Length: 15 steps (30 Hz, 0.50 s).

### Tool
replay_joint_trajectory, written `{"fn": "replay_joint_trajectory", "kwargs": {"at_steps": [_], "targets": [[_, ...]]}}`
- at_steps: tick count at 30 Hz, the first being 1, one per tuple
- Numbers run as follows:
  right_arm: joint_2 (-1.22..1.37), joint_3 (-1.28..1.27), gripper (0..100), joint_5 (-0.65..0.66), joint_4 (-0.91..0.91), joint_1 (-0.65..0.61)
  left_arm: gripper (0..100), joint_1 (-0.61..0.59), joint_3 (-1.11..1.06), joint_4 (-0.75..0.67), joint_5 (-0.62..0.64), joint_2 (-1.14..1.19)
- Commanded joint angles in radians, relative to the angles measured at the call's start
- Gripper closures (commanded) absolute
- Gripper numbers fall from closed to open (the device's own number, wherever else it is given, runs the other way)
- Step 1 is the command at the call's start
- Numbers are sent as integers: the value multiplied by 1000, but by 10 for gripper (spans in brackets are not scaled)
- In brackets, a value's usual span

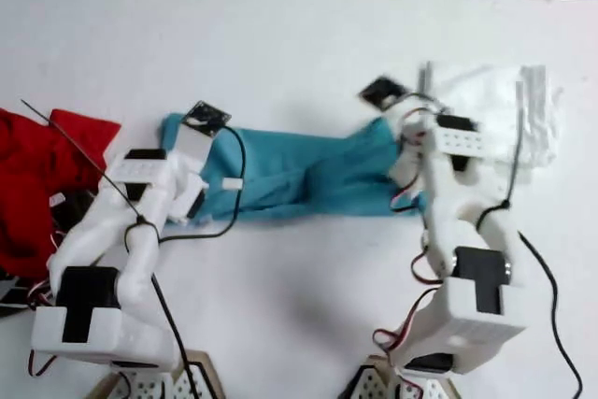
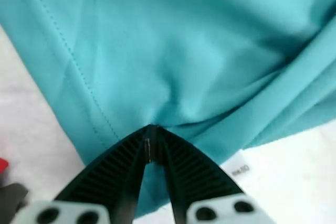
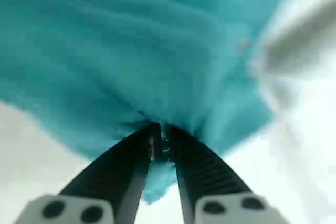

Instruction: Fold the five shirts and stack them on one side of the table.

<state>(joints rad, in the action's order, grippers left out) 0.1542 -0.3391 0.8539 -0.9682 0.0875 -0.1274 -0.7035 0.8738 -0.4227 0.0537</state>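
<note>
A teal shirt lies stretched across the middle of the table between the two arms. My left gripper is shut on the teal shirt at its left end, pinching a fold of cloth; in the high view the left gripper sits over that end. My right gripper is shut on the teal shirt at its right end, where the right gripper stands in the high view. A red shirt lies crumpled at the table's left edge. A white shirt lies behind the right arm.
The white table has bare surface along the back and in front of the teal shirt. Both arm bases stand at the near edge, with black cables trailing beside them. A small white tag lies by the shirt's hem.
</note>
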Motion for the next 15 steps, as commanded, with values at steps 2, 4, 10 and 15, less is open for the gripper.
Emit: {"fn": "replay_joint_trajectory", "kwargs": {"at_steps": [2, 4, 10, 15], "targets": [[-61, 3, 953, 2, 148, 91, 973, -18, -4, -32, 9, 2], [-62, 3, 953, 2, 160, 99, 973, -18, -4, -32, 9, 2], [-91, 60, 953, -110, 62, 76, 973, -18, -4, -32, 9, 2], [-160, 193, 953, -327, -79, 13, 973, -18, -4, -32, 9, 2]]}}
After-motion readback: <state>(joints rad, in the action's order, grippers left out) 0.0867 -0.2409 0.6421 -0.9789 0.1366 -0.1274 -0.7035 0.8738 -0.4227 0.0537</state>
